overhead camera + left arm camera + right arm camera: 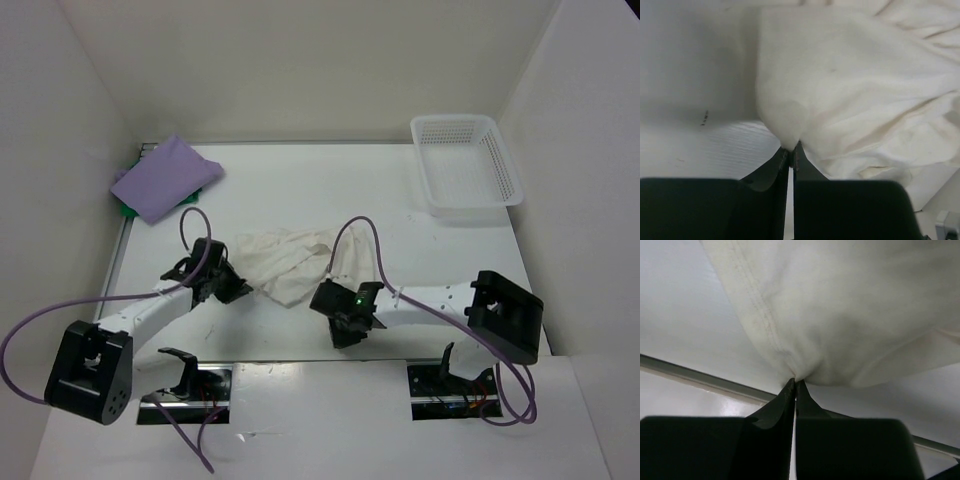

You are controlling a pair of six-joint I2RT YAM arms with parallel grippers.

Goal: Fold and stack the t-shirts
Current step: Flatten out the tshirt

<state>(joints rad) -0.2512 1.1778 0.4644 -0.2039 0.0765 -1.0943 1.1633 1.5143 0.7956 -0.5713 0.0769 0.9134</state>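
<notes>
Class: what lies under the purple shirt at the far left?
A green thing peeks out at the purple shirt's near-left edge. The shirt covers the rest, so what it is cannot be told.

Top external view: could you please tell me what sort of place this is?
Likely a robot lab test cell: white panels enclose the table, and the left claw and right claw pinch a cream t-shirt.

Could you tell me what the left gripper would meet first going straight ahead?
The left gripper, shut on the white t-shirt, would likely push straight into more of that bunched cloth.
</notes>
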